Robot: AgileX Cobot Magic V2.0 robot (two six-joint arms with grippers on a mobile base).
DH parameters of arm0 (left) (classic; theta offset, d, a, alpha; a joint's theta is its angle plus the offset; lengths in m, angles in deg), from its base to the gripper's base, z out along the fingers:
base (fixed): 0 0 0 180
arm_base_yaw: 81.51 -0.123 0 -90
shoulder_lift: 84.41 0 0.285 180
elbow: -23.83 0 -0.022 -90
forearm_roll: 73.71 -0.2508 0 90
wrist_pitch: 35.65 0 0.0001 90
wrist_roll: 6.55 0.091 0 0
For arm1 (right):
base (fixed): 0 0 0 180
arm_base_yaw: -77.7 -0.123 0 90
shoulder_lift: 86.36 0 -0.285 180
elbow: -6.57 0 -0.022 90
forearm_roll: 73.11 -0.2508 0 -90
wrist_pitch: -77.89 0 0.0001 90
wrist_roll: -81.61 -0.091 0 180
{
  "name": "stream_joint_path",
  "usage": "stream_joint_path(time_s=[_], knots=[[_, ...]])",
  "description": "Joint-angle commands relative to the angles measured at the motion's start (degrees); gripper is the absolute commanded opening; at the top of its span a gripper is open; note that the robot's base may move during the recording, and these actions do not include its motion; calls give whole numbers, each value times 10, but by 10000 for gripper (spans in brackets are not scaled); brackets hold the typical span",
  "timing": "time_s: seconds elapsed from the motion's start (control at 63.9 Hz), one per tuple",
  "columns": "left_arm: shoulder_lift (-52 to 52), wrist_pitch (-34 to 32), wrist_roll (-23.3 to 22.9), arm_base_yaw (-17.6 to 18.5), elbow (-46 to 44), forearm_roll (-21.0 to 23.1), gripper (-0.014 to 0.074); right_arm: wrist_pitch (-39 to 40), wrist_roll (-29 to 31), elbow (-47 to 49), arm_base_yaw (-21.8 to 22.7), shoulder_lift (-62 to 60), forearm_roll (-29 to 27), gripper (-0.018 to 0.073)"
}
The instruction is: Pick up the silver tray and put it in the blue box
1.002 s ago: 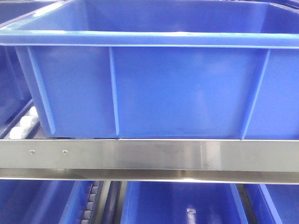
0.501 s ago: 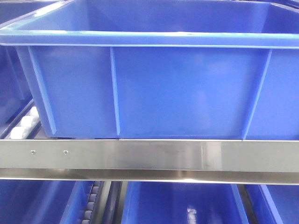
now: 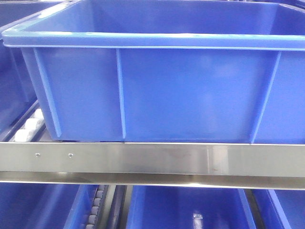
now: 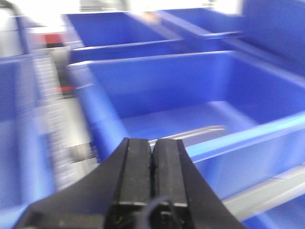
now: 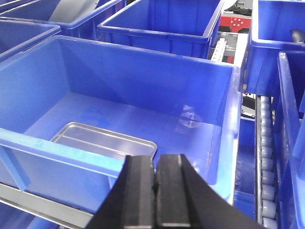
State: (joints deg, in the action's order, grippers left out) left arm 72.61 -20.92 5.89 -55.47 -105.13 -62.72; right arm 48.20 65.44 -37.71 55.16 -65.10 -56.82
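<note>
The silver tray lies flat on the floor of the blue box, near its front wall, in the right wrist view. A blurred strip of the tray also shows inside the blue box in the left wrist view. The front view shows only the ribbed outer wall of the blue box. My right gripper is shut and empty, above the box's front rim. My left gripper is shut and empty, outside the box's near wall.
Several more blue crates stand behind and beside the box. A roller track runs along the box's right side. A steel shelf rail crosses below the box, with more blue crates under it.
In the front view the blue box has shifted slightly right and down in the frame, so the viewpoint has moved a little.
</note>
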Motion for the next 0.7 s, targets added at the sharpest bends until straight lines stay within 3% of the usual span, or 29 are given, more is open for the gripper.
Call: stream_joint_path(time_s=[0.0,0.141,0.282,0.391,0.47,0.517,0.689], knots=[[36,-49,-13,-51,26,9,-94,47,6,16,1,6,15,55],[126,-49,-27,-133,108,9,-94,47,6,16,1,6,15,55],[168,-62,-28,-192,184,9,-94,47,6,16,1,6,15,55],[168,-102,-28,-205,237,9,-94,42,6,16,1,6,15,55],[169,-171,-28,-205,281,4,-94,42,6,16,1,6,15,55],[169,-147,-28,-205,276,-13,-94,42,6,16,1,6,15,55],[169,-186,-28,-205,277,-16,-94,42,6,16,1,6,15,55]])
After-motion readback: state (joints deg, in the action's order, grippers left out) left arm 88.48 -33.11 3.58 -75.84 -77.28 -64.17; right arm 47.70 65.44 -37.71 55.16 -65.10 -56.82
